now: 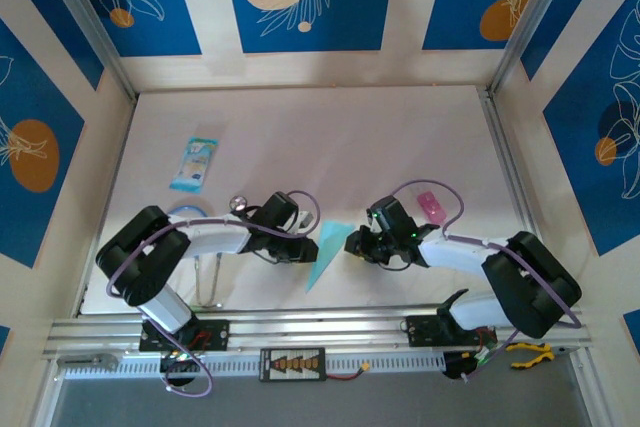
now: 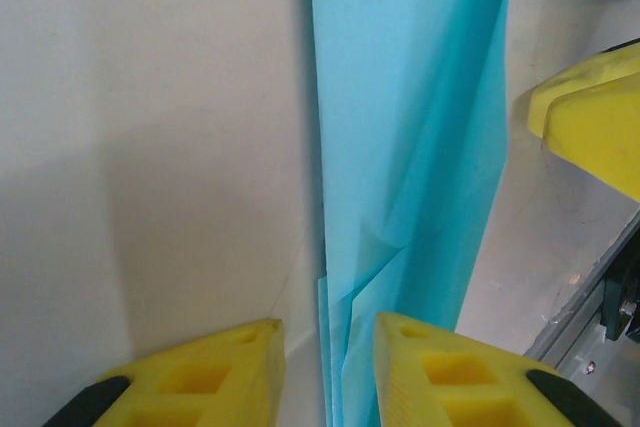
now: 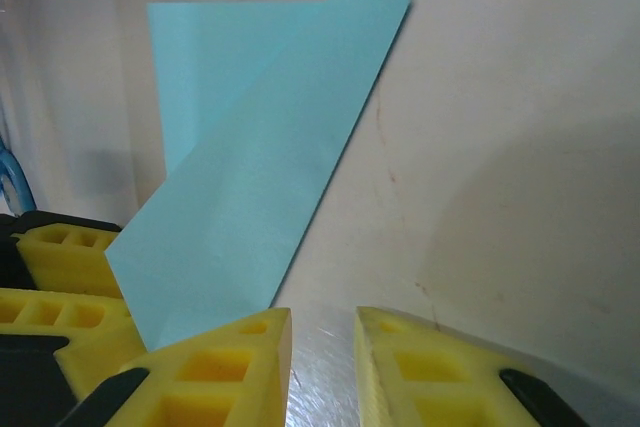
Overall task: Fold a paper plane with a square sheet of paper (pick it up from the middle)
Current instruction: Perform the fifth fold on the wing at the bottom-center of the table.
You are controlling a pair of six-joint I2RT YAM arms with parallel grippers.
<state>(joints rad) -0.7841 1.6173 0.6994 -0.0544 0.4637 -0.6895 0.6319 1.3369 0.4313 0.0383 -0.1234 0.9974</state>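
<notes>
The light-blue paper (image 1: 328, 247) lies near the table's front edge as a slim pointed dart, its tip toward that edge. It lies between my two grippers. My left gripper (image 1: 306, 246) is at its left side. In the left wrist view the folded paper (image 2: 410, 97) rises between the open yellow fingers of the left gripper (image 2: 328, 387), closer to the right finger (image 2: 440, 367), unclamped. My right gripper (image 1: 354, 245) is at the paper's right side. In the right wrist view the right gripper (image 3: 322, 367) stands open with nothing between its fingers, and the paper (image 3: 260, 167) lies to its left.
A blue-and-white printed packet (image 1: 194, 162) lies at the back left. A small pink item (image 1: 432, 205) sits behind the right arm. A metal rail (image 1: 320, 322) runs along the near edge, with yellow pliers (image 1: 530, 352) at its right end.
</notes>
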